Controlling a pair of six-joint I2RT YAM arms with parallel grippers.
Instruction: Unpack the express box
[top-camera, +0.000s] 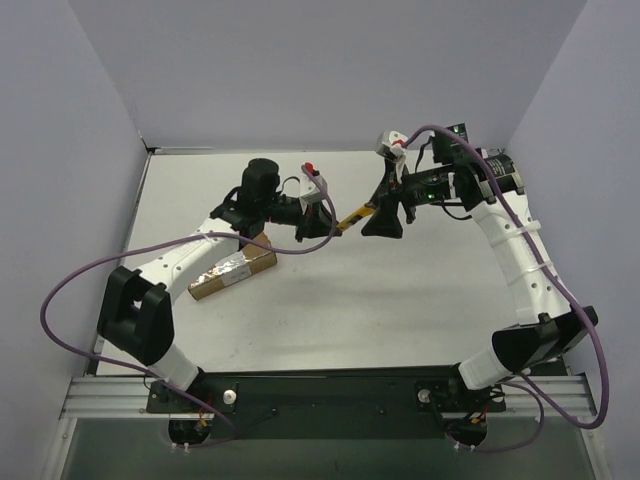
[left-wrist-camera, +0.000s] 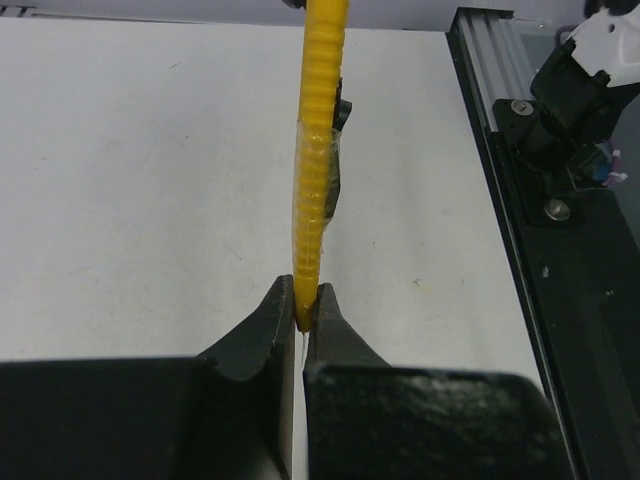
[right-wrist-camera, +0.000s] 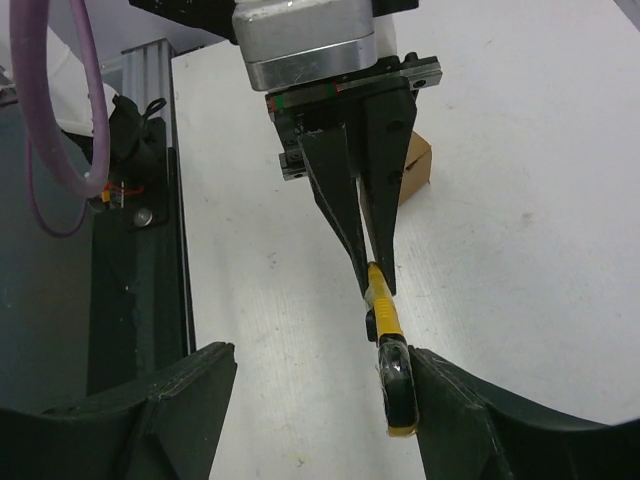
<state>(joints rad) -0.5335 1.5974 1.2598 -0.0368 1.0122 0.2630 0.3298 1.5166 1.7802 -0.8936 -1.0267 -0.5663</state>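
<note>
Express box (top-camera: 232, 275) lies on the left of the table (top-camera: 400, 300), partly under the left arm and looking unopened. The left gripper (left-wrist-camera: 305, 300) is clenched on one end of the yellow utility knife (left-wrist-camera: 320, 150). The right gripper (right-wrist-camera: 320, 365) stands released, fingers wide either side of the other end. I'd keep that pinch firm until the right gripper has closed on the knife's free end, then let the left gripper go.

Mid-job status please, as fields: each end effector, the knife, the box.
left end effector: shut on one end of the yellow utility knife
right end effector: open, jaws either side of the knife's other end
utility knife: held above the table, spanning between the two arms
express box: lying on the table beneath the left arm, tape on top, looks unopened
</note>
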